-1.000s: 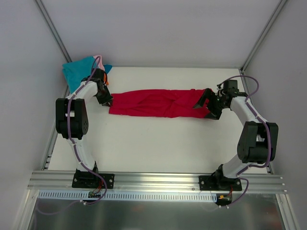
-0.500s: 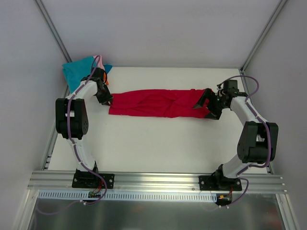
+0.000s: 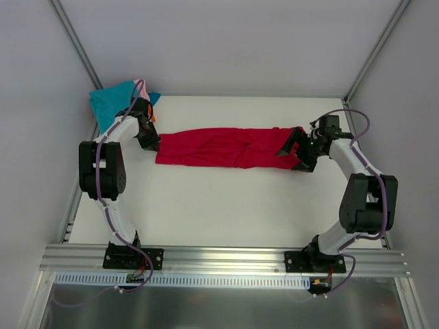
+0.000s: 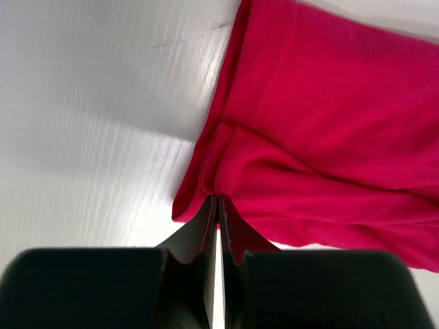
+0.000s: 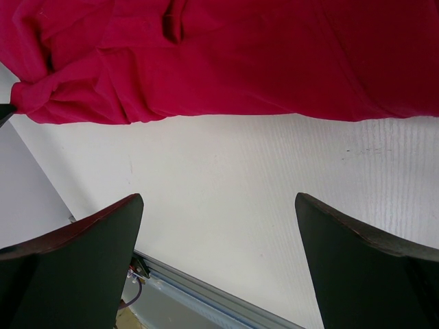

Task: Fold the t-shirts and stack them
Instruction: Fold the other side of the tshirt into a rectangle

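A large red t-shirt (image 3: 219, 147) lies folded into a long strip across the middle of the white table (image 3: 206, 205). My left gripper (image 3: 152, 144) is low at the strip's left end, its jaws shut together with the red t-shirt's (image 4: 309, 137) folded corner pinched at their tips (image 4: 217, 199). At the strip's right end my right gripper (image 3: 293, 152) stands wide open. In the right wrist view only bare table shows between its fingers (image 5: 218, 199), and the red t-shirt (image 5: 240, 55) lies just past the tips.
A pile with a teal t-shirt (image 3: 110, 103), a pink one (image 3: 140, 83) and a bit of orange cloth (image 3: 152, 113) sits at the back left corner, behind my left arm. Enclosure walls ring the table. An aluminium rail (image 3: 226, 257) runs along the near edge.
My left gripper's jaws have closed at the shirt's left corner. Neither arm nor the shirt has visibly shifted.
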Controlling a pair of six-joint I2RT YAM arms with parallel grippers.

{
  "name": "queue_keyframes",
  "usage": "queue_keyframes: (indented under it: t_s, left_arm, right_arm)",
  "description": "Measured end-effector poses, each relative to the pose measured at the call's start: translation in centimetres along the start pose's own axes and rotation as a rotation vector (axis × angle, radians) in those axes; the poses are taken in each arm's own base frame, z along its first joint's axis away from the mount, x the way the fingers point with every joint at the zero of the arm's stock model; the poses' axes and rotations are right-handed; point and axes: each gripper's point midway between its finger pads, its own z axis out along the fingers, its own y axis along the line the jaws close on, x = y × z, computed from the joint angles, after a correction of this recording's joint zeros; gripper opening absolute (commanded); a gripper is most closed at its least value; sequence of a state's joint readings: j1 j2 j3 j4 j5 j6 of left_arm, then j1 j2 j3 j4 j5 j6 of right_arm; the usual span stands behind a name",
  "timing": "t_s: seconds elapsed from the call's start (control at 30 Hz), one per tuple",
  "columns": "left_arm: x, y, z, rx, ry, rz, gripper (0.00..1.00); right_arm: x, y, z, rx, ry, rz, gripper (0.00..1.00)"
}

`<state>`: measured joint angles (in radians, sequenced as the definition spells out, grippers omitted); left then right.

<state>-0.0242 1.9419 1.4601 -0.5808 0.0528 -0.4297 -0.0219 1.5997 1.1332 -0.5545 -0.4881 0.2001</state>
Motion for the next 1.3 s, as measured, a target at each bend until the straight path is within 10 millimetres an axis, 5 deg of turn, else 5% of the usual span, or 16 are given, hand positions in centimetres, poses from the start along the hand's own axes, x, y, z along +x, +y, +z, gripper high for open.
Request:
queue_keyframes:
  t_s: [0.47, 0.8, 1.17, 1.3]
  left_arm:
    - [1.9, -1.0, -8.6, 0.111, -0.096, 0.025, 0.00]
    - [6.7, -1.0, -8.2, 0.098, -0.013, 0.071, 0.00]
    - [3.5, -2.3, -3.8, 0.046, 0.042, 0.065, 0.00]
    - [3.9, -2.3, -4.1, 0.057, 0.044, 0.062, 0.00]
  right_arm:
    - [0.3, 0.1, 0.3, -0.022, 0.008, 0.004, 1.00]
    - [0.7, 0.9, -0.5, -0.055, -0.003, -0.007, 0.99]
    - [0.6, 1.1, -0.8, -0.062, -0.009, -0.016, 1.00]
    - [0.6, 1.0, -0.6, -0.060, -0.005, -0.014, 0.99]
